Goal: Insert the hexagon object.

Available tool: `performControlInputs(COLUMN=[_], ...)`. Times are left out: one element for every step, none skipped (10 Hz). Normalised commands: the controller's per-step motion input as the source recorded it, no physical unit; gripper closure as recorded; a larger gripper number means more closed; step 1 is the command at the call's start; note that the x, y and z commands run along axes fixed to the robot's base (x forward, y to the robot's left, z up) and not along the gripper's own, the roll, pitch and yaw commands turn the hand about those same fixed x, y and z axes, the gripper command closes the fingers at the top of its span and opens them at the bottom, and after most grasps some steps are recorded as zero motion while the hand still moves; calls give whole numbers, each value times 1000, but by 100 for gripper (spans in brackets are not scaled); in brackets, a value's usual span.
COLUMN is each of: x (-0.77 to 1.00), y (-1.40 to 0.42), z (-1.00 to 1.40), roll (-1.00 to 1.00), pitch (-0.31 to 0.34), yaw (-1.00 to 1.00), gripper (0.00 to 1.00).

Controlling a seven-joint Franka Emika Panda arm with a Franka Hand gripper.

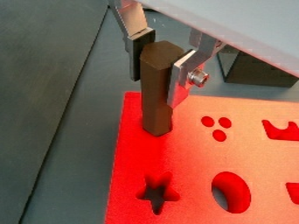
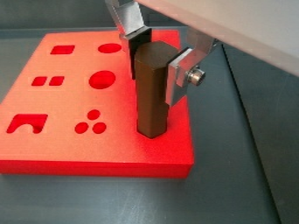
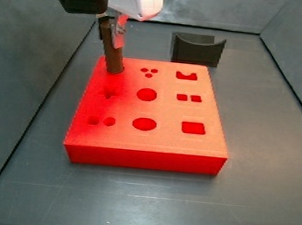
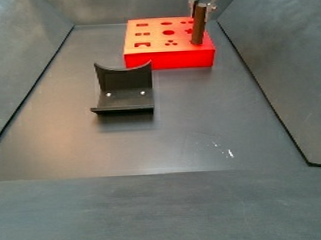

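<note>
- pincer (image 2: 156,54) closed on the top of the hexagon object (image 2: 149,92), silver plates with dark pads clamped on opposite faces; same grip shows in a wrist view (image 1: 163,54).
- hexagon object is a slim brown rod, held upright, hanging straight down below the pincer; its lower end meets the top face of the red block (image 2: 70,114) near one corner.
- can't tell from these views if the tip is already in a hole or just resting on the surface; the contact spot is hidden by the rod itself.
- in a side view the pincer (image 3: 115,23) sits over the far-left corner of the red block (image 3: 165,136), rod (image 3: 114,49) standing there; in a side view from the opposite end, rod (image 4: 196,22) is at the block's (image 4: 167,47) right edge.
- to do the step well, I'd say: keep the rod vertical, match its flats to the hex hole, press down slowly, don't let go until it's seated; a tilt would likely jam it.
- block has other cutouts (star, oval, circles, squares) near but apart from the rod.
- dark grey curved holder (image 4: 122,89) on the bench (image 4: 191,131), well apart from block, empty.
</note>
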Motion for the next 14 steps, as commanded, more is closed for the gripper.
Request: performControlInputs(x=[303, 291, 249, 154, 160, 166, 189, 149, 123, 34, 0, 0, -80, -34], y=[0, 83, 94, 123, 14, 0, 0, 0, 0, 0, 0, 0, 0, 0], z=[-149, -560, -669, -609, -417, -209, -340, -580, -263, -49, 0, 0, -509, -351], roll=[-20, 0, 67, 101, 209, 279, 260, 126, 0, 0, 0, 0, 70, 14], pitch=[34, 197, 246, 250, 293, 351, 314, 247, 97, 10, 6, -6, -359, -291], yaw=[-126, -106, -134, -151, -137, -120, -134, -251, -131, -37, 0, 0, 0, 0], gripper=[100, 100, 100, 100, 100, 100, 100, 100, 100, 100, 100, 100, 100, 100])
